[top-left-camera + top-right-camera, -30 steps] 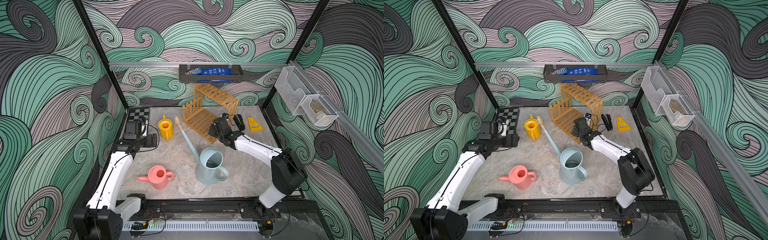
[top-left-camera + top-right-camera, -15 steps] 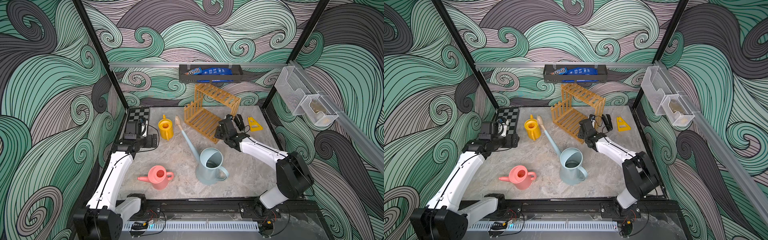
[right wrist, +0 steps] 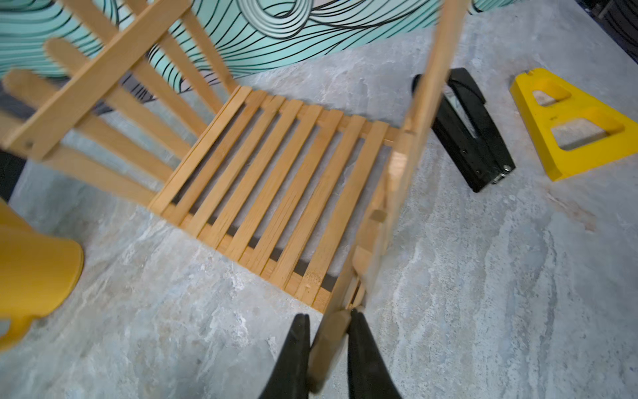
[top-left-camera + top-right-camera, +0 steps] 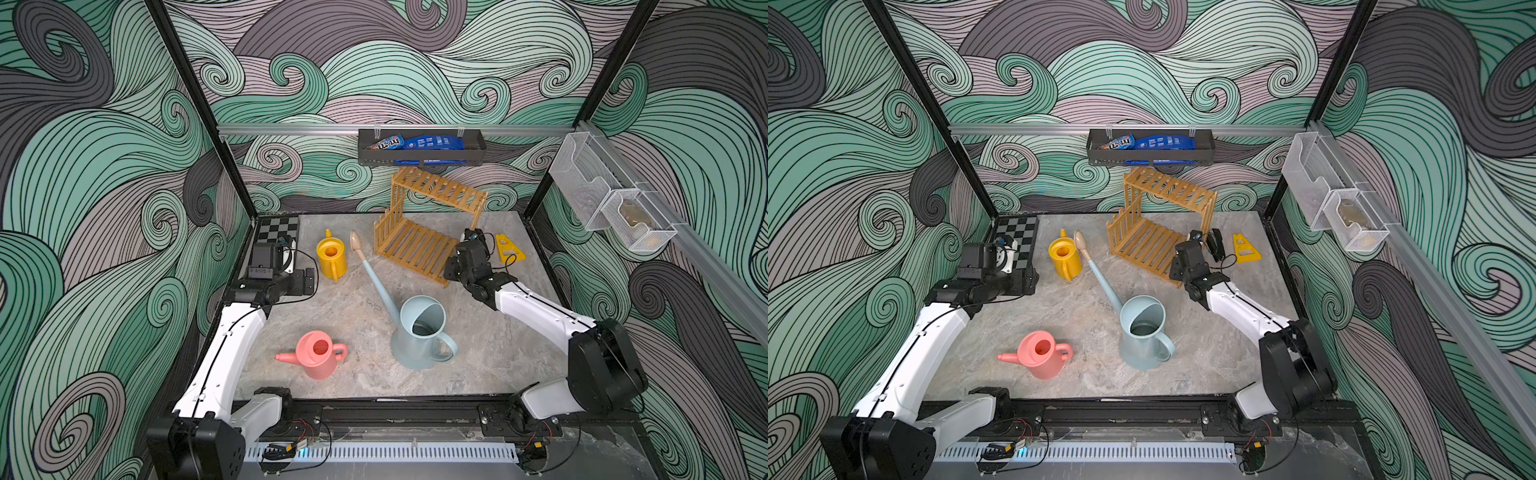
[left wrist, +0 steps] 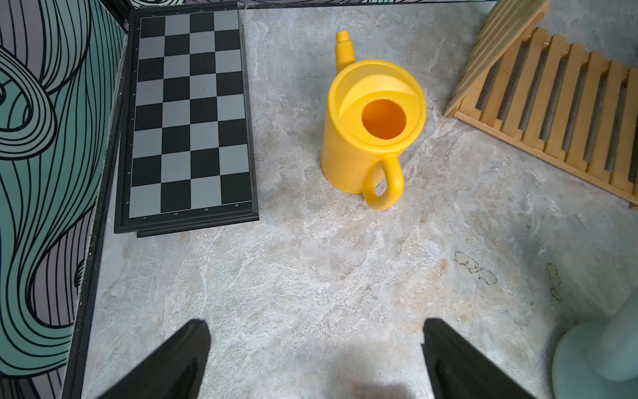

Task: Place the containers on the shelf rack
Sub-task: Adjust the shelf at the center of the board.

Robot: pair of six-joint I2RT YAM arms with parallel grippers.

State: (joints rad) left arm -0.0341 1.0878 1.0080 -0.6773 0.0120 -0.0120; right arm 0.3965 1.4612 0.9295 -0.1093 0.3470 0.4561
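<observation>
While the right tool pinches a post of the shelf rack, the left tool hangs spread above the grey marbled surface, swirl-patterned walls beside it.

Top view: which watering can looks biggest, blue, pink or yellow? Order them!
1. the pale blue watering can, clearly largest.
2. the pink watering can and the yellow watering can: about alike; pink sits nearer the camera, so unranked.
</observation>
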